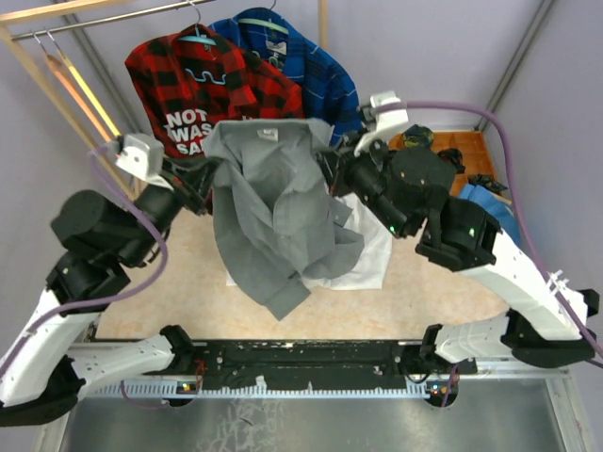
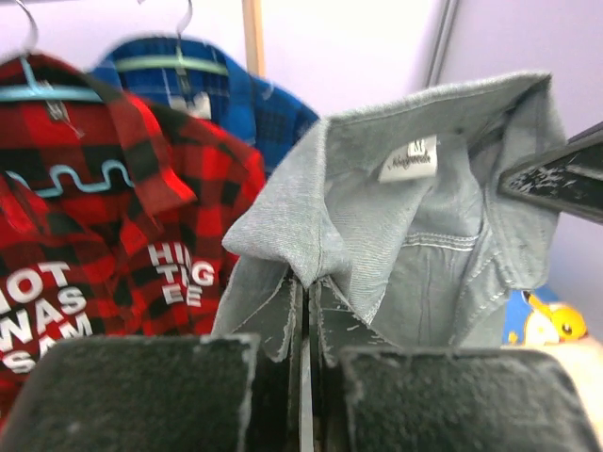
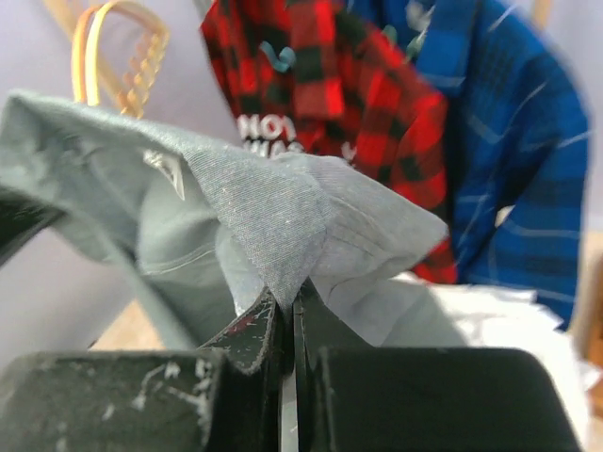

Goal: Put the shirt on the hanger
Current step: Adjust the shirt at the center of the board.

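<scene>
Above the tabletop (image 1: 179, 282), toward its far edge, the shirt (image 1: 278, 212) is clamped at the collar by the left end effector (image 2: 303, 301) and the right end effector (image 3: 285, 311).

This is a robotics lab test cell, not a home or a shop. Two robot arms, the left arm (image 1: 94, 235) and the right arm (image 1: 452, 226), are bolted to a black mounting rail (image 1: 301, 353) on a metal plate at the near edge of a tan surface (image 1: 179, 292). Purple cables (image 1: 499, 122) loop loosely from the arms. Plain lilac walls (image 1: 424, 47) close the space in on all sides. A bare wooden rack (image 1: 57, 11) stands in for a wardrobe, carrying a red-black plaid shirt (image 1: 203, 80) and a blue plaid shirt (image 1: 311, 66) as props. The grey shirt (image 1: 273, 207) hangs between the arms. An orange tray (image 1: 471, 151) of odd items sits at the far right.
</scene>
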`<state>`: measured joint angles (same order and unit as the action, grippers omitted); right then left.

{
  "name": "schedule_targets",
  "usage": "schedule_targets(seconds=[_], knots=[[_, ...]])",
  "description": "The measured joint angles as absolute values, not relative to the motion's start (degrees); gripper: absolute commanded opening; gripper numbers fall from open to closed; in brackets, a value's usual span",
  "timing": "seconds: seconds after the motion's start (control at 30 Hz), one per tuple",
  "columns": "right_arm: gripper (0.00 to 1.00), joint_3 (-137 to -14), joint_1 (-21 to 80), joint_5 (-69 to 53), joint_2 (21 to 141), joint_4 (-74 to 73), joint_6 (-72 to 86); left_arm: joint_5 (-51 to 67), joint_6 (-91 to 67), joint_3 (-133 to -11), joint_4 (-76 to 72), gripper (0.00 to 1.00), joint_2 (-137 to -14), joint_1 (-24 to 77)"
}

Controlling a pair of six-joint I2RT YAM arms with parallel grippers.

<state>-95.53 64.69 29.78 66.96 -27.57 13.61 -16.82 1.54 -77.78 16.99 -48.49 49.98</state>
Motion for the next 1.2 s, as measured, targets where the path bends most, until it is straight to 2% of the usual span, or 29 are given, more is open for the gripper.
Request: schedule_targets(seconds=[0.3,0.53,0.67,1.2], knots=[[0.0,-121.1,64.7,39.0,80.7,-34.9,-0.1,-17.6,1.7,-102.5,25.0,0.0,-59.6,50.0],[0.0,-135.6,64.7,35.2,83.1,-33.4,-4.8,-15.7,2.9,-121.1,28.9,0.0,-68.5,50.0],[0.0,-139.3,64.7,31.4,82.2,-30.0,-6.0,-14.1,3.3,-133.3,30.0,0.0,-73.8,50.0],[0.0,-140.7,64.7,28.4,81.9,-29.0,-10.0,-15.4,6.3,-134.0,31.8,0.0,-75.5,50.0]])
